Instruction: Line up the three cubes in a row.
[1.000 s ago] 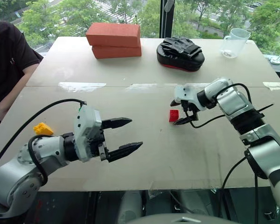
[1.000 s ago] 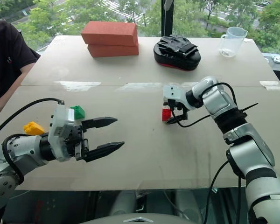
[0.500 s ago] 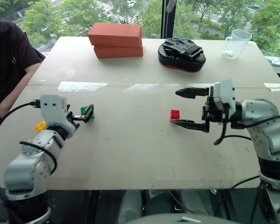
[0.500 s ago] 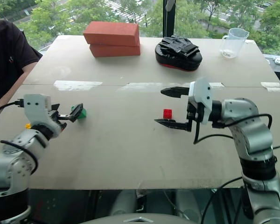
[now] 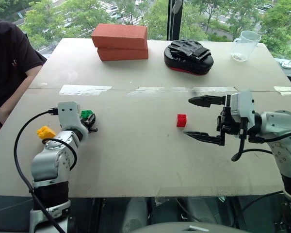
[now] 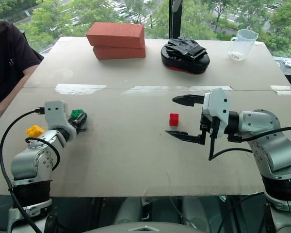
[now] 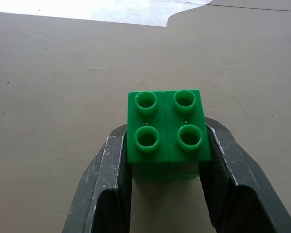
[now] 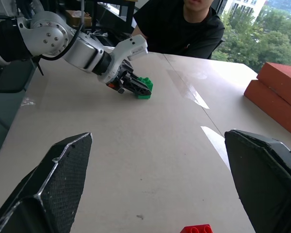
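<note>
Left pincer (image 7: 165, 160) clamped on green cube (image 7: 166, 133), resting on desk (image 5: 136, 150) at its left side. Yellow cube (image 5: 45, 132) just beside that arm, further left. Red cube (image 5: 181, 120) near desk's middle, apart from the others. Right pincer (image 5: 203, 119) spread wide, empty, just right of red cube.

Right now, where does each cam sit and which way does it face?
Head stereo pair: looks forward and down over the table; both arms show, left pincer shut on the green cube, right pincer open beside the red cube.
Left wrist: looks along its own fingers clamping the green cube.
Right wrist: looks across the table between its open fingers toward the left arm and a seated person.
Shared: every view shows the green cube.
</note>
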`<move>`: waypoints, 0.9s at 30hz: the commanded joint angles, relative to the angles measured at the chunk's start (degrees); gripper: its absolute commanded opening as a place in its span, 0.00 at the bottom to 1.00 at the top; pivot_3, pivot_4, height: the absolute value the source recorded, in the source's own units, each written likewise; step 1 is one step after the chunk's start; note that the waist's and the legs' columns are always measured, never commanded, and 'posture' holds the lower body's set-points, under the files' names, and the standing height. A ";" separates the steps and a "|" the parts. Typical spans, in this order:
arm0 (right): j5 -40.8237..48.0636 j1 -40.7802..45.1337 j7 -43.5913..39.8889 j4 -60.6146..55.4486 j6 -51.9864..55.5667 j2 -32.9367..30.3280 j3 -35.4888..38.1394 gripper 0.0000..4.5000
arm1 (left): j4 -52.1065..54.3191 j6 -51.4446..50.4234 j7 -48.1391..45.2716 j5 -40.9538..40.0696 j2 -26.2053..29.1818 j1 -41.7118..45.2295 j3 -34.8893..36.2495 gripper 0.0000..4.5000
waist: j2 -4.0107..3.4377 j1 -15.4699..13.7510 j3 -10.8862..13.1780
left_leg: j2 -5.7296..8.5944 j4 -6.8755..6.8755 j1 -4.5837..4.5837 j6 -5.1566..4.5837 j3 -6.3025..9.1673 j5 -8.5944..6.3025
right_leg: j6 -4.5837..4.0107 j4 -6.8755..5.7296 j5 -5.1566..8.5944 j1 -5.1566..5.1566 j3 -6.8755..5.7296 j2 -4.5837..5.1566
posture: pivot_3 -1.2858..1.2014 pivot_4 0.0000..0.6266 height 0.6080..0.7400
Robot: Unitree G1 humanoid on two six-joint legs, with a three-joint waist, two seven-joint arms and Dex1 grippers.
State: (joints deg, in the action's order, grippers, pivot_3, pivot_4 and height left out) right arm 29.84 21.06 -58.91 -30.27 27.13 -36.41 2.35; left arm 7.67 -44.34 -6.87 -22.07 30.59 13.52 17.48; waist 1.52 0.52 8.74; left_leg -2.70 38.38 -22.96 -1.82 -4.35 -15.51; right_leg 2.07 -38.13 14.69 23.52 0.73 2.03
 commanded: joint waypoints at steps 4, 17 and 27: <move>3.71 -6.62 3.64 -5.81 1.28 -2.63 5.63 1.00 | 0.49 6.02 -27.63 -6.68 7.57 4.83 -5.93 0.28 | 0.06 -0.55 0.02 | -0.01 0.00 -0.05 0.00 0.04 0.00 | 0.00 0.03 0.00 0.00 -0.02 0.02 | 0.52 0.24 0.98; 8.54 -26.13 10.29 -14.25 4.31 -6.43 19.22 1.00 | -40.87 41.92 -75.99 10.01 3.94 34.75 -34.12 0.28 | -0.01 -0.81 0.03 | 0.37 0.08 -0.08 -0.23 0.17 -0.11 | 0.03 0.15 0.03 -0.11 -0.04 -0.26 | 0.52 0.24 0.98; 9.68 -35.85 15.94 -20.53 4.27 -4.96 23.66 1.00 | -65.28 56.95 -79.12 18.08 -5.21 46.44 -34.65 0.28 | 0.02 -1.11 0.04 | 0.42 0.58 -0.78 -0.29 0.58 -0.15 | 0.12 0.15 0.07 0.25 -0.26 -0.25 | 0.52 0.24 0.98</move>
State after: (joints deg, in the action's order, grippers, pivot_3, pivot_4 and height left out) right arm 38.97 -14.55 -43.77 -48.95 32.15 -41.34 23.75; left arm -56.60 10.71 -85.49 -4.57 25.28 58.24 -18.54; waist 1.54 -0.59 8.78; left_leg -2.28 38.98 -23.77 -2.18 -3.71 -15.70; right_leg 2.20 -37.98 14.75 23.77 0.41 1.79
